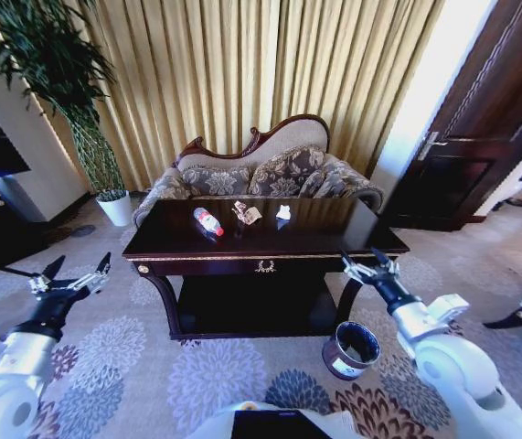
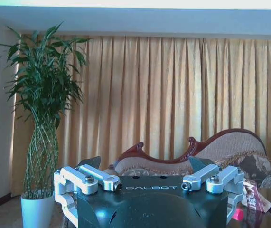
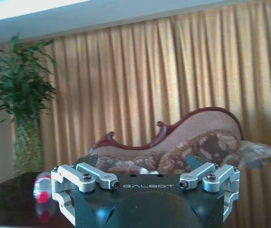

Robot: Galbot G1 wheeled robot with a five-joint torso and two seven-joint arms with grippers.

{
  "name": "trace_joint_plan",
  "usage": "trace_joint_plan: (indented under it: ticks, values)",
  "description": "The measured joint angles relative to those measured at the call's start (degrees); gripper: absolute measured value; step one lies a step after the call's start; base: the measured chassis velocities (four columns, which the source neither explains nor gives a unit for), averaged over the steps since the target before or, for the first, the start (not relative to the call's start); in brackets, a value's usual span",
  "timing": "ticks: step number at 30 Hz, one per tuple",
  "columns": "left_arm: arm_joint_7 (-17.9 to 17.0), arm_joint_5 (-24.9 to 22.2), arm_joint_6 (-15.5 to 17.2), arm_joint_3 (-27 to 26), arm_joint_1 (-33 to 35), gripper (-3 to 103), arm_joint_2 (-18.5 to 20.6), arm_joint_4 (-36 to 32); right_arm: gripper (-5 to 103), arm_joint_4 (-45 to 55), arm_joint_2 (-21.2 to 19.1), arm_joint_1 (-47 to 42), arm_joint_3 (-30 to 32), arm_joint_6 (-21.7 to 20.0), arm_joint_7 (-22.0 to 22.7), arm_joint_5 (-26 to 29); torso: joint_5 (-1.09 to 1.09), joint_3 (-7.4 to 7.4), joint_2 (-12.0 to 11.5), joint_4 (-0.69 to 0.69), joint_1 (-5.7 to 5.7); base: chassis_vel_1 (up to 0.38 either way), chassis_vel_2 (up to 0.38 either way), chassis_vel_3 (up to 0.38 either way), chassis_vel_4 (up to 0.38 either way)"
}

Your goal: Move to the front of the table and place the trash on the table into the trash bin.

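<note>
Already you faced the table, both grippers, left and right, spread empty, bin at four o'clock, while the bottle, wrapper and paper looked light: pinch the slick bottle mid-body.
</note>
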Motion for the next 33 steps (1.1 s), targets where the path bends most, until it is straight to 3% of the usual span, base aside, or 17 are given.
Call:
trace_joint_plan:
  ticks: [18,33]
  values:
    - [-0.3,-0.1,1.6,-0.1,-0.5,100,0.8,-0.7,100,-1.5,0.8,-0.1,-0.8,-2.2,0.3,-2.3,0.00,0.00,0.0,-0.01,0.00,-0.004,0.006,0.003,-0.004]
    - [-0.3,0.0,1.5,0.0,-0.4,100,0.7,-0.3,100,-2.0,0.9,-0.3,-1.0,-2.1,0.2,-3.5,0.00,0.02,0.0,-0.01,0.03,-0.119,0.128,0.130,-0.124]
